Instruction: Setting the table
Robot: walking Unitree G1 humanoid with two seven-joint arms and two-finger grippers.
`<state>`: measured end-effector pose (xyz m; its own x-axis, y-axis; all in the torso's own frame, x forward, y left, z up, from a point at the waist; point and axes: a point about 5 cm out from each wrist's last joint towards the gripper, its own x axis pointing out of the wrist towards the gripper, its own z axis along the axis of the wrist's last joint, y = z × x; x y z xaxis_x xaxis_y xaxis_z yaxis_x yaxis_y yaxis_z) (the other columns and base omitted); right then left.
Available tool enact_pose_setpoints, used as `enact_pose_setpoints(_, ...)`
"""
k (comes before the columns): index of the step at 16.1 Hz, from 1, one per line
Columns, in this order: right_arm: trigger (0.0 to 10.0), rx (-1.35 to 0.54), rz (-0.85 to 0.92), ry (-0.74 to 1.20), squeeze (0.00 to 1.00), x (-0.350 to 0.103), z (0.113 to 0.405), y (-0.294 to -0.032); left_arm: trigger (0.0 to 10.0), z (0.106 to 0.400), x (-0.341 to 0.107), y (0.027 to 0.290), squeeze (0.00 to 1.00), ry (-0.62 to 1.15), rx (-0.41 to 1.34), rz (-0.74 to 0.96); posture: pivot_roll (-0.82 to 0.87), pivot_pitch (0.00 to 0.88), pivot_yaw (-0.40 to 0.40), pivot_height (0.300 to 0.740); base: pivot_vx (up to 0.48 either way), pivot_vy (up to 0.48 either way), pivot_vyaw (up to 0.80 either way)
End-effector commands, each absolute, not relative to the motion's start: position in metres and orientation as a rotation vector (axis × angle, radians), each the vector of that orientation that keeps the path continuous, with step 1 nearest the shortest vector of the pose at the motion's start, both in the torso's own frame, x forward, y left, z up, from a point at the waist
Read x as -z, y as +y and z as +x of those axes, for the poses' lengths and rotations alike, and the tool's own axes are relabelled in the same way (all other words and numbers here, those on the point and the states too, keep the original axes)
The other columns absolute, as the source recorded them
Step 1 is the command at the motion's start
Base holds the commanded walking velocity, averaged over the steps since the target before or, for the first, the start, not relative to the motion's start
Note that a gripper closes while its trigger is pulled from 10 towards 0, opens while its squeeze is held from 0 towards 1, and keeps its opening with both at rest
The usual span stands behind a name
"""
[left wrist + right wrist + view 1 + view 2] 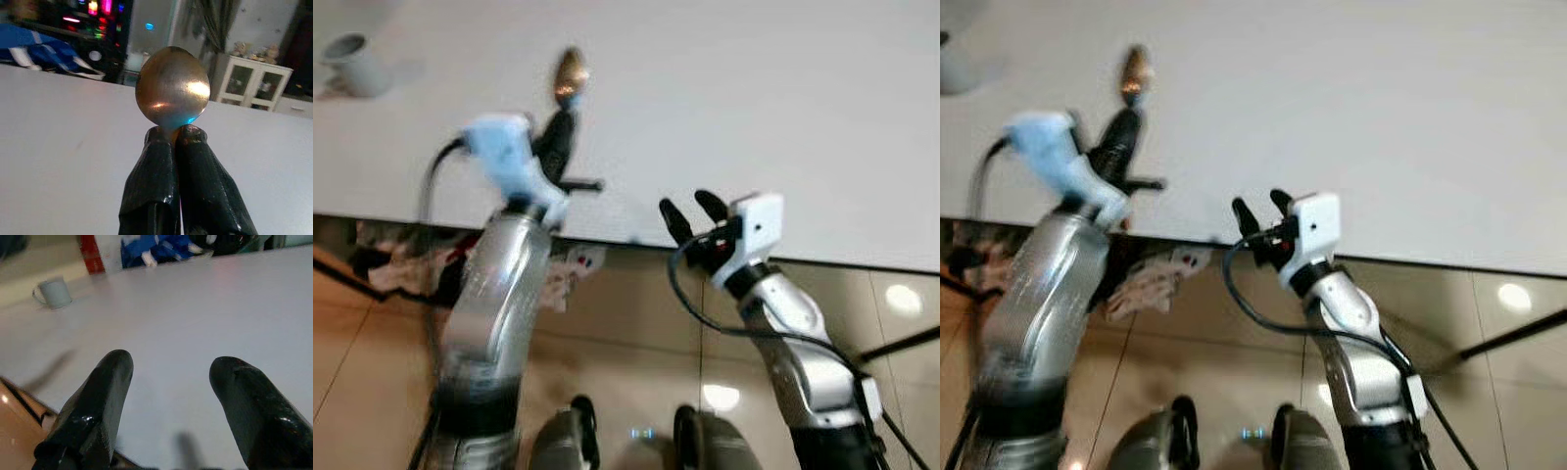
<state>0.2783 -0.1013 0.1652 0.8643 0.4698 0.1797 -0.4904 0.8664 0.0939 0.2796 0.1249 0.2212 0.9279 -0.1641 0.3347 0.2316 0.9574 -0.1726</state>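
Observation:
A golden spoon point(572, 70) sticks out over the white table point(764, 108), bowl forward, held by its handle in my left gripper point(564, 102), which is shut on it. In the left wrist view the spoon's bowl point(172, 87) rises just above the two closed fingertips point(161, 142). The spoon hangs above the tabletop near its front edge. My right gripper point(685, 211) hovers at the table's front edge, to the right of the left one, open and holding nothing point(168, 367).
A pale grey mug point(354, 64) stands on the table at the far left point(55, 292). The table's front edge point(607, 243) runs across the view; below it lies a glossy tiled floor point(636, 333) with cloths point(421, 259) under the table's left side.

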Motion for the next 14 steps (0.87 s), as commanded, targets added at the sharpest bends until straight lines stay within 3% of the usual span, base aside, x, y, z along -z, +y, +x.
enact_pose_setpoints(1,10.0,-0.521,0.171,-0.170,0.00,-0.170,0.274,-0.102,10.0,0.265,-0.213,0.120,0.00,-0.280,0.200,-0.208,-0.13,0.248,0.049,0.740,0.000,0.000,0.00)
enact_pose_setpoints(4,10.0,-0.543,0.181,-0.169,0.00,-0.171,0.271,-0.099,10.0,0.248,-0.202,0.118,0.00,-0.224,0.198,-0.221,-0.12,0.243,0.041,0.740,0.000,0.000,0.00)
enact_pose_setpoints(9,10.0,-0.563,0.189,-0.165,0.00,-0.172,0.272,-0.093,10.0,0.257,-0.210,0.133,0.00,-0.233,0.148,-0.182,-0.11,0.236,0.042,0.740,0.000,0.000,0.00)
enact_pose_setpoints(14,10.0,-0.564,0.193,-0.175,0.00,-0.179,0.266,-0.091,10.0,0.317,-0.205,0.158,0.00,-0.172,0.113,-0.122,-0.14,0.274,0.054,0.740,0.000,0.000,0.00)
